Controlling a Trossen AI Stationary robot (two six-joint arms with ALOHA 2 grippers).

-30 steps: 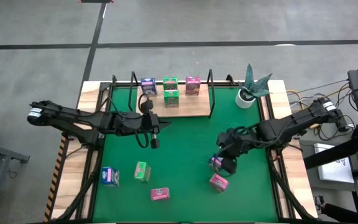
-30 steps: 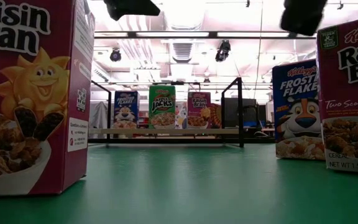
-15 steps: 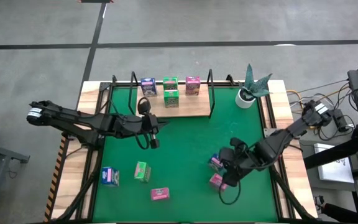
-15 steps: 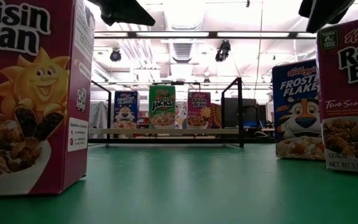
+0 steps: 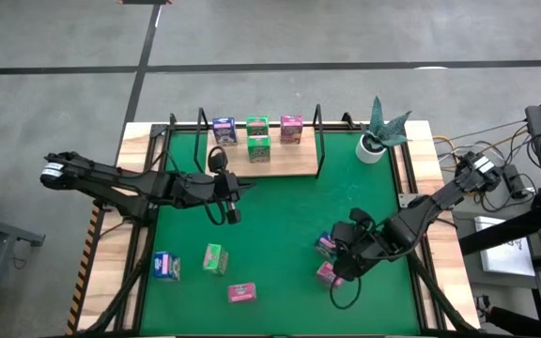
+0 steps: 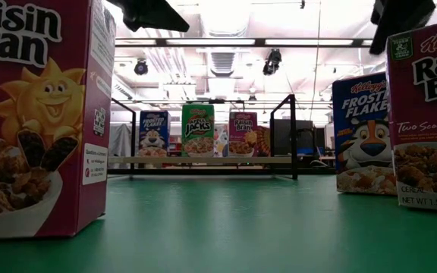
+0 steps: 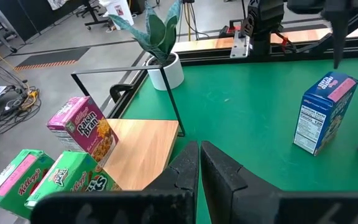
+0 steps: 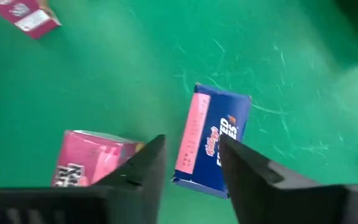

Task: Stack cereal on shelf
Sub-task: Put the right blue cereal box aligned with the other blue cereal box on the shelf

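The shelf [image 5: 285, 160] is a light-wood board at the far side of the green mat. On it stand a blue [image 5: 224, 129], two green [image 5: 257, 125] [image 5: 259, 147] and a pink [image 5: 291, 128] cereal box. My right gripper [image 8: 192, 144] hangs open above a blue box [image 8: 213, 140] that stands upright on the mat. A pink box [image 8: 92, 165] stands beside that one. The fingers touch neither box. My left gripper [image 7: 199, 155] is shut and holds nothing, over the mat just before the shelf's near edge [image 5: 234, 199].
More boxes stand on the near left of the mat: blue [image 5: 166, 266], green [image 5: 215, 258] and pink [image 5: 242, 293]. A potted plant [image 5: 376, 131] stands at the far right, beside the shelf's black rod uprights [image 5: 319, 141]. The middle of the mat is bare.
My right arm has swung, and its gripper has shifted a little toward the table's near edge, above the blue and pink boxes. The boxes have stayed in place.
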